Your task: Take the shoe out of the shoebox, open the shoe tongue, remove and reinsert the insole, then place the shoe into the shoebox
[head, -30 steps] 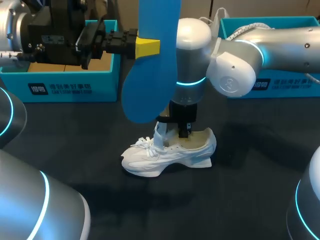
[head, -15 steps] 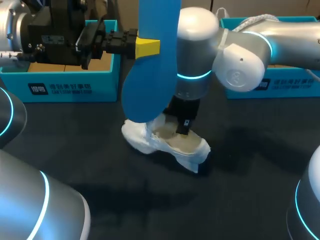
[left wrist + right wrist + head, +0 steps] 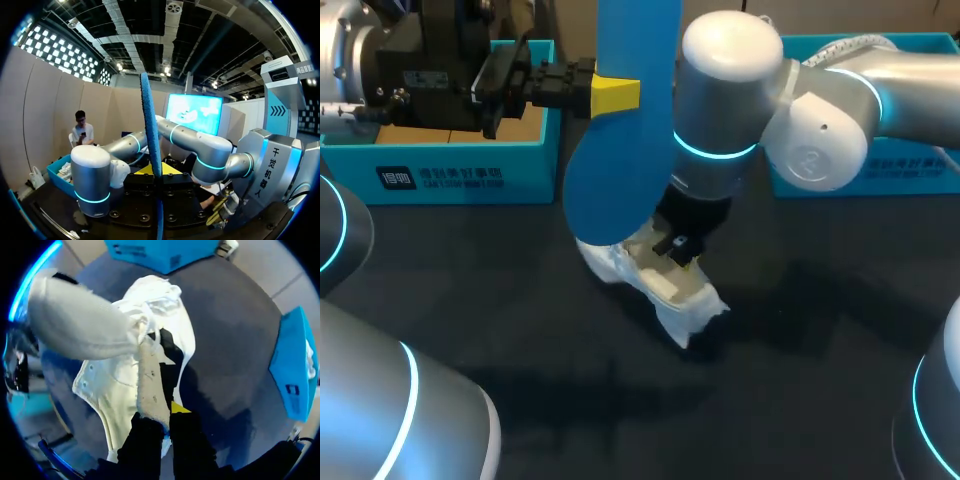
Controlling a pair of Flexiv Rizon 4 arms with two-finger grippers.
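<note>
There are two white shoes (image 3: 665, 290), one blue insole (image 3: 620, 150), two blue shoeboxes and two arms.

The left hand (image 3: 625, 94) is held high over the table (image 3: 800, 380), near the left shoebox (image 3: 450, 172). It is pressed onto the insole from two sides, and one yellow tip shows against the blue. The insole stands upright, its rounded end hanging down just above the shoe at the right hand. In the left wrist view the insole (image 3: 150, 130) is seen edge-on as a thin blue line rising out of the left hand (image 3: 159, 176).

The right arm comes in from the right and reaches down past the middle. Its right hand (image 3: 682, 252) is at the shoe's opening. In the right wrist view the right hand (image 3: 162, 412) pinches an off-white strip at the opening of the shoe (image 3: 115, 385), with one yellow tip against it. Whether that strip is the tongue or the collar cannot be told.

The shoe at the right hand is outside both boxes, over the dark table between them and nearer the robot. It is tilted at an angle, and it is unclear whether it touches the table. The right shoebox (image 3: 880, 172) stands well apart from the left one.
</note>
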